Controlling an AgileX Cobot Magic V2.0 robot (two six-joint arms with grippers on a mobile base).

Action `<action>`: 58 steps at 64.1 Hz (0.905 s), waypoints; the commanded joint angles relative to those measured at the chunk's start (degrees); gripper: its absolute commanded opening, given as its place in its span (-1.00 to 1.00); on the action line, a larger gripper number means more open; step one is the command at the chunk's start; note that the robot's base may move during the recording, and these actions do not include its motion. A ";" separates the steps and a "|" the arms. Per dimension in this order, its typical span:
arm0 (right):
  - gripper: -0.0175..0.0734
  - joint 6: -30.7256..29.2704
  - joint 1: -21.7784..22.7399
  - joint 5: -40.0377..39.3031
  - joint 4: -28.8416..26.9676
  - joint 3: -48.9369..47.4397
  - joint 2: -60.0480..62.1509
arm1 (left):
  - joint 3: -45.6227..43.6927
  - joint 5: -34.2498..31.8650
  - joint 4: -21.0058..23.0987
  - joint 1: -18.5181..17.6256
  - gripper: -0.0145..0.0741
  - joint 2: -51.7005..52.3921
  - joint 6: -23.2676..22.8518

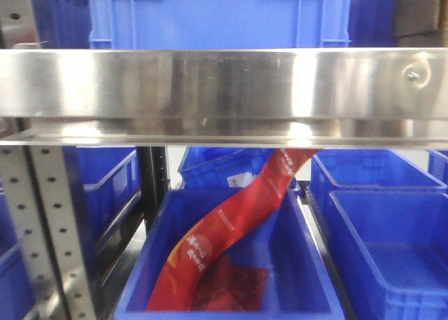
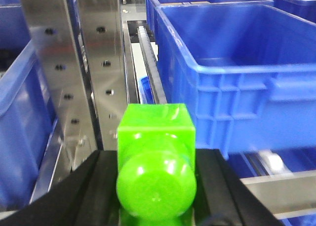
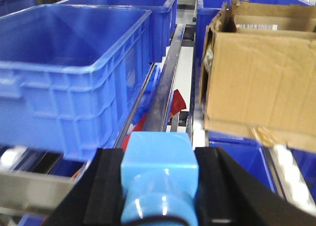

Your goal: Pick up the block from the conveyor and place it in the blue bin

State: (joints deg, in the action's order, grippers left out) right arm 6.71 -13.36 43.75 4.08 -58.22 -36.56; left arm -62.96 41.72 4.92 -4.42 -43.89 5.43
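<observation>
In the right wrist view my right gripper (image 3: 159,174) is shut on the bright blue block (image 3: 159,161), its round stud facing the camera. It hangs before a shelf rail between a large blue bin (image 3: 74,72) on the left and a cardboard box on the right. In the left wrist view my left gripper (image 2: 156,171) is shut on a bright green single-stud block (image 2: 156,157), held by the left edge of the same blue bin (image 2: 232,67). The conveyor is out of view. Neither gripper shows in the front view.
The front view shows a steel shelf beam (image 1: 224,89), a blue bin (image 1: 224,264) below holding a red packet (image 1: 238,222), and more blue bins around. Perforated steel uprights (image 2: 74,72) stand left of the green block. A torn cardboard box (image 3: 256,72) sits at the right.
</observation>
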 commanded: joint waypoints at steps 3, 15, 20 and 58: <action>-0.97 -0.30 -0.01 -0.86 0.74 -0.53 0.25 | -0.08 -1.15 0.02 -0.30 -0.92 0.31 -0.24; -0.97 -0.30 -0.01 -0.86 0.74 -0.53 0.25 | -0.08 -1.15 0.02 -0.30 -0.92 0.31 -0.24; -0.97 -0.30 -0.01 -0.86 0.74 -0.53 0.25 | -0.08 -1.15 0.02 -0.30 -0.92 0.31 -0.24; -0.97 -0.30 -0.01 -0.86 0.74 -0.53 0.25 | -0.08 -1.15 0.02 -0.30 -0.92 0.31 -0.24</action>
State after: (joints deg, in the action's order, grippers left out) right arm 6.71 -13.36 43.75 4.08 -58.22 -36.56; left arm -62.96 41.72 4.92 -4.42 -43.89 5.43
